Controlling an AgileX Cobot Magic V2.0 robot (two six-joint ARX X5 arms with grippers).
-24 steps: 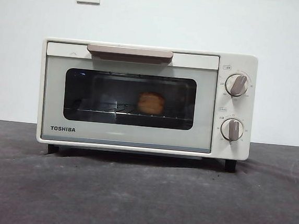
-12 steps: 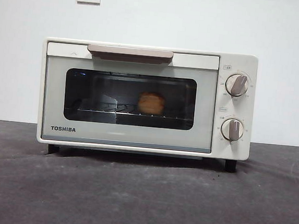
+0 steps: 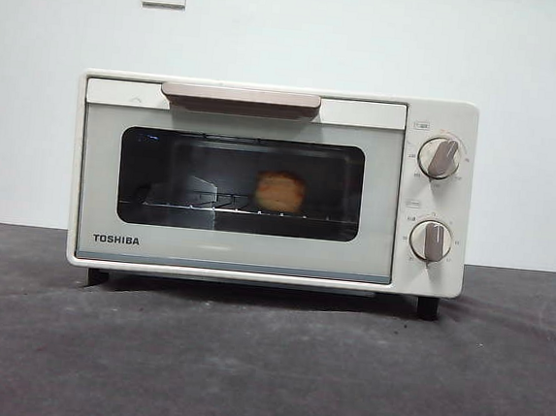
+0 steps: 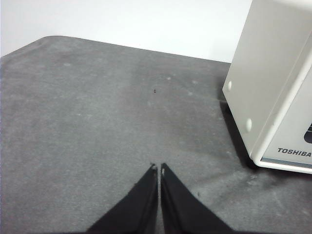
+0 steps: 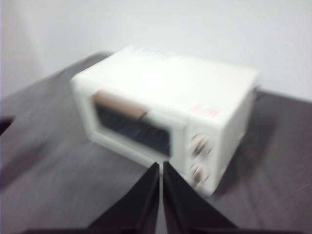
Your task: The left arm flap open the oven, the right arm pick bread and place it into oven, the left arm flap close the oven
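The cream-white metal TOSHIBA toaster oven (image 3: 271, 183) stands on the grey table (image 3: 264, 363), door up; it looks heavy and rigid, best worked by its beige bar handle (image 3: 241, 96). Inside on the wire rack (image 3: 210, 205) sits the small golden bun (image 3: 280, 191), probably light, soft and crushable. The left gripper (image 4: 157, 169) and right gripper (image 5: 160, 165) are both clenched on nothing, clear of the oven.

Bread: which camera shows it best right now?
The front view. The bread sits on the rack behind the oven window, door shut. The left wrist view shows only an oven corner; the right wrist view is too blurred to show it.
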